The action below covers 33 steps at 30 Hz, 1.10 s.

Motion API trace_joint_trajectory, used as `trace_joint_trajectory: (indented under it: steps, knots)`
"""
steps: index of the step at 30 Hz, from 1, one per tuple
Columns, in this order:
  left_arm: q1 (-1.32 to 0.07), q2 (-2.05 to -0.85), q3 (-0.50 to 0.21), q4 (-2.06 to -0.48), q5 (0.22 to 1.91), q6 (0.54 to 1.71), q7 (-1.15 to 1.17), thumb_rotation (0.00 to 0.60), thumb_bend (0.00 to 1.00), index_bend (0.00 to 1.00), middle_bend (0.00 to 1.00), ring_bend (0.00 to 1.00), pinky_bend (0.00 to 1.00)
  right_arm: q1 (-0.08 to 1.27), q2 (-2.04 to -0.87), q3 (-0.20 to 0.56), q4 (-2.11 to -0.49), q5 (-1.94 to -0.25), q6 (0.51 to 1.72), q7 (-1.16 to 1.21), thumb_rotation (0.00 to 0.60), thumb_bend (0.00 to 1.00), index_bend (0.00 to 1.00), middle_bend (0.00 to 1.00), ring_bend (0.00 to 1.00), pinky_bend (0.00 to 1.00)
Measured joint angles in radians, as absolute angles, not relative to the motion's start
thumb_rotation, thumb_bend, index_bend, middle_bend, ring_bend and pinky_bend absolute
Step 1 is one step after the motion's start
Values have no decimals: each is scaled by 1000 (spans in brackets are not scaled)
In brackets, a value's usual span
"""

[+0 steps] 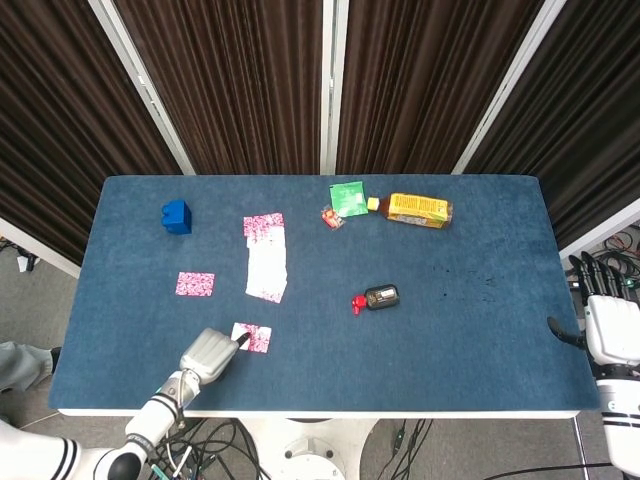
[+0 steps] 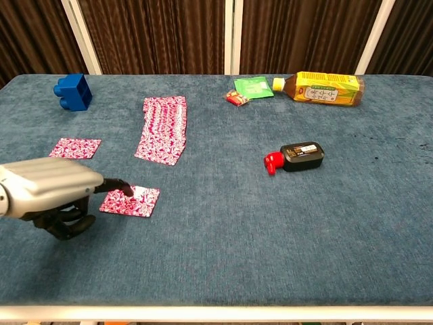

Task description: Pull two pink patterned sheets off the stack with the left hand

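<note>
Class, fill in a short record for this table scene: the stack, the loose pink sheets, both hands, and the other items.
Stack: pink sheets, spread out lengthwise
Loose sheets: far sheet; near sheet
Left robot hand: a fingertip presses the near sheet
Right robot hand: off the table's right edge, holding nothing
Other items: blue block, green packet, bottle, small black bottle
</note>
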<state>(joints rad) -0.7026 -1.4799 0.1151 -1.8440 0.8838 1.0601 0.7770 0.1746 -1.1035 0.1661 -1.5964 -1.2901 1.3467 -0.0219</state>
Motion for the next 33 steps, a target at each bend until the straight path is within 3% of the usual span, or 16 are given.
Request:
trace_joint_trajectory:
  steps: [10, 13, 14, 15, 18, 19, 21, 25, 33]
  knots:
    - [-649, -1430, 95, -1865, 966, 1183, 722, 600, 576, 169, 930, 918, 891, 175, -1106, 165, -1599, -1298, 1353, -22, 600, 139, 0, 0, 0, 0]
    - [-618, -1425, 76, -1836, 995, 1260, 696, 600, 558, 175, 863, 861, 844, 176, -1109, 162, -1600, -1303, 1353, -23, 600, 138, 0, 0, 0, 0]
    - [-605, -1425, 69, -1820, 1007, 1289, 684, 600, 547, 175, 815, 815, 819, 175, -1110, 161, -1600, -1306, 1353, -22, 600, 138, 0, 0, 0, 0]
    - [-586, -1427, 61, -1794, 1028, 1331, 661, 600, 521, 174, 706, 689, 753, 175, -1111, 159, -1599, -1308, 1354, -20, 600, 138, 0, 0, 0, 0]
    - [-533, -1421, 52, -1717, 1073, 1419, 574, 588, 394, 155, 284, 202, 415, 176, -1113, 157, -1599, -1310, 1350, -18, 600, 138, 0, 0, 0, 0]
    - [-515, -1414, 51, -1701, 1079, 1431, 543, 558, 349, 147, 184, 104, 315, 176, -1113, 156, -1599, -1311, 1350, -17, 600, 138, 0, 0, 0, 0]
    - [-467, -1390, 52, -1679, 1091, 1438, 476, 453, 264, 133, 62, 12, 169, 174, -1113, 155, -1599, -1313, 1351, -12, 600, 138, 0, 0, 0, 0]
    - [-394, -1362, 51, -1636, 1130, 1466, 385, 344, 209, 129, 11, 0, 98, 172, -1118, 150, -1593, -1316, 1350, -6, 600, 138, 0, 0, 0, 0]
    - [-306, -1344, 23, -1541, 1213, 1546, 272, 337, 208, 128, 11, 0, 97, 171, -1144, 135, -1570, -1317, 1337, -4, 600, 138, 0, 0, 0, 0]
